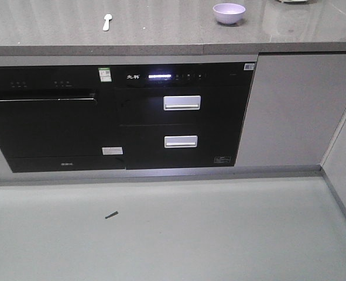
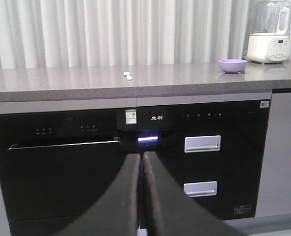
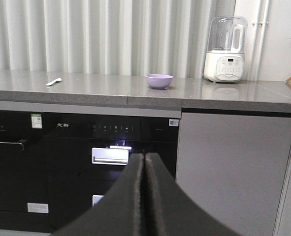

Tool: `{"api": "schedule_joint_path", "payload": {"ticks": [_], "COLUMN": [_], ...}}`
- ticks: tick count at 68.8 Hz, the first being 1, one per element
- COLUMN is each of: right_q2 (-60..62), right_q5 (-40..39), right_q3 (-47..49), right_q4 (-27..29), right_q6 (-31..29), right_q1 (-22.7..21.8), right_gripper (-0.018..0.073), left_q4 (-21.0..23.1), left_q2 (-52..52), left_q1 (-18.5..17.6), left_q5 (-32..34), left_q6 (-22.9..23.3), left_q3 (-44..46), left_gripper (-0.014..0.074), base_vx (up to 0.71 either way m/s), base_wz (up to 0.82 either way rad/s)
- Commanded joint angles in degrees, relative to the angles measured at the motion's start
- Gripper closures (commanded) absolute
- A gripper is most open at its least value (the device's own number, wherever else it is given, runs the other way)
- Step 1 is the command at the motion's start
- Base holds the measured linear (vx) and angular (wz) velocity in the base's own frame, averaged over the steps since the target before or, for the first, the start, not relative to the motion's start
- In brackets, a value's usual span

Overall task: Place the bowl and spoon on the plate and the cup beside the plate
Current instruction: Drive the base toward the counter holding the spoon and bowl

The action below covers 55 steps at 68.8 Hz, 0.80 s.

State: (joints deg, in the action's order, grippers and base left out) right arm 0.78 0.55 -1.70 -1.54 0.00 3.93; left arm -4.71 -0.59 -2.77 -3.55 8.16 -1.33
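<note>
step: reach not begun | left pincer together, empty | right pincer together, empty | bowl right on desk, spoon well left of it | plate, cup unseen | advice: lift above desk edge, spread first

Upright on grey stone countertop: round lavender plastic bowl. Well apart to its left, lying flat: small pale plastic spoon.

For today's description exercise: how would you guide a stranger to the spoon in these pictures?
Start at the long grey counter above the black appliances. The spoon lies alone on its left part, above the green sticker. It is small, pale and slender, unlike the round purple bowl further right.
</note>
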Motion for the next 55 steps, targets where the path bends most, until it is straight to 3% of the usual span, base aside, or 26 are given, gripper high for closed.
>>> {"api": "schedule_joint_path", "payload": {"ticks": [1,55], "right_q2": [0.2,0.2], "right_q5": [-4.2,-4.2], "right_q3": [-0.4,-0.4], "right_q4": [-0.1,-0.1], "right_q6": [0.0,0.0], "right_q1": [-0.3,-0.3], "right_gripper": [0.057,0.057], "left_q4": [0.1,0.1], "left_q2": [-0.8,-0.8], "left_q1": [0.0,0.0], "left_q5": [3.9,3.9], "left_q6": [0.2,0.2], "left_q3": [1.0,1.0], "left_gripper": [0.0603,0.0603], "base_vx": [0.24,0.23], "base_wz": [-0.09,-0.04]}}
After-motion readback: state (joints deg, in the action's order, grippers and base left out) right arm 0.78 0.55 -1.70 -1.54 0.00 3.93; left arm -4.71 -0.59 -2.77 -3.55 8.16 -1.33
